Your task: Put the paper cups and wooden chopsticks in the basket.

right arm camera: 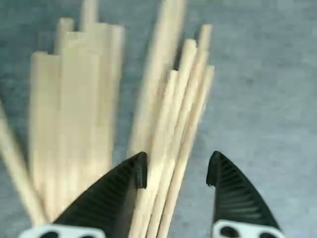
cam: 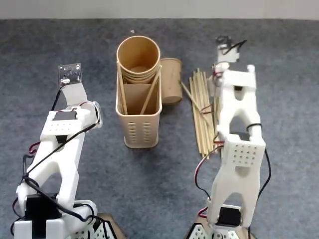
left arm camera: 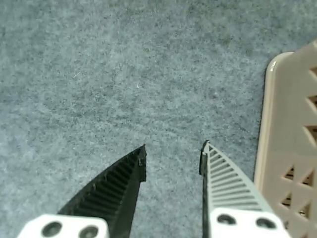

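no readable text, labels, numbers or signs on anything in view

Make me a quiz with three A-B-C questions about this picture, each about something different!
1. Where is the loose paper cup?
A) on its side beside the basket
B) upright inside the basket
C) on top of an arm

2. How many chopsticks stand in the basket?
A) none
B) two
C) ten

3. The right end effector is:
A) shut on a cup
B) shut on one stick
C) open

Answers: A, it lies tipped over next to the basket. B, two lean inside it. C, it gapes over the loose chopsticks.
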Tool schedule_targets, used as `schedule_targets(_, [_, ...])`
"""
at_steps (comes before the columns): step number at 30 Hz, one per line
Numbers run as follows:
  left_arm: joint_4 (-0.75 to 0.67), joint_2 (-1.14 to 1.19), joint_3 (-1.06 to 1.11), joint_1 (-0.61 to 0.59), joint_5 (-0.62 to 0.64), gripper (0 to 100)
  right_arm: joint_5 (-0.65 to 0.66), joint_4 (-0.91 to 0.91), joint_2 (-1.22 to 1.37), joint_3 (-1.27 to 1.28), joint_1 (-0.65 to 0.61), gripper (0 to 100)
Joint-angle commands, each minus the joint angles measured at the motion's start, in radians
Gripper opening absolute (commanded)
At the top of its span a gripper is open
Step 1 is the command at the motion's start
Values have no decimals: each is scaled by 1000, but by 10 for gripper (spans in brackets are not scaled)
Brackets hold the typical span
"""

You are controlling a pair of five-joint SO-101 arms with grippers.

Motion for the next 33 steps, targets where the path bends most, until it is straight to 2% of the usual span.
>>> schedule_targets(1, [-12,-30,-2,35,-12,200,-23,84,-13,-180,59,202])
schedule_targets(15, [-11,-30,-1,31,-12,200,-2,77,171,-237,96,199])
schedule_targets(17, [-11,-30,-1,33,-12,200,-3,77,183,-249,117,156])
schedule_targets(20, [-12,-28,-1,35,-12,200,-3,99,185,-282,125,33])
schedule_targets(27, [-12,-28,-1,35,-12,200,-5,262,185,-498,76,5])
schedule_targets(33, [-12,-28,-1,35,-12,200,-57,417,186,-843,41,5])
